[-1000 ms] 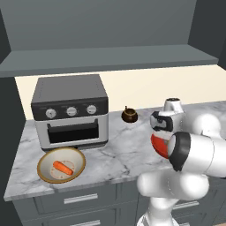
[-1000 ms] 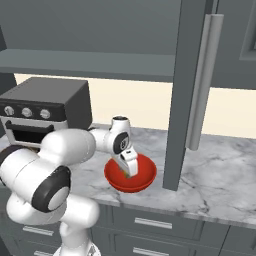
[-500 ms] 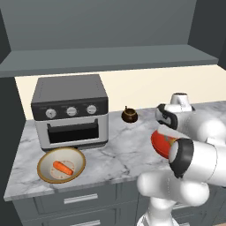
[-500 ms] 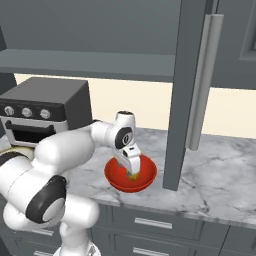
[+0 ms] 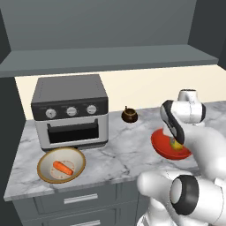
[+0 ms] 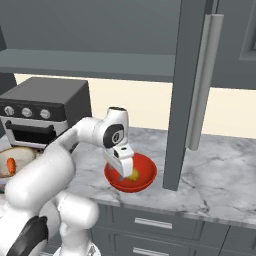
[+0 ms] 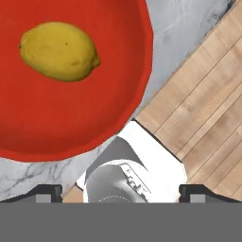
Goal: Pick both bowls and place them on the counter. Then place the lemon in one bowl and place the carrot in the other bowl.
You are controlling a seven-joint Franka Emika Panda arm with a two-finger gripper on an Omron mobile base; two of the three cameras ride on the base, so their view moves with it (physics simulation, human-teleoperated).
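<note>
The lemon (image 7: 59,51) lies in the red bowl (image 6: 145,172) on the worktop (image 5: 128,150), and the tool (image 6: 125,167) hangs over it with its jaws wide and holding nothing. The carrot (image 5: 62,167) sits in the cream bowl (image 5: 44,162) at the near left, so both jobs look done.

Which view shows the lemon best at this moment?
The hand view: the lemon lies whole and unobstructed in the red bowl. Both base views show just a small yellow patch of it beside the gripper.

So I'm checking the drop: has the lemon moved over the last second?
Yes. The lemon now lies in the red bowl, freed from the gripper.
</note>
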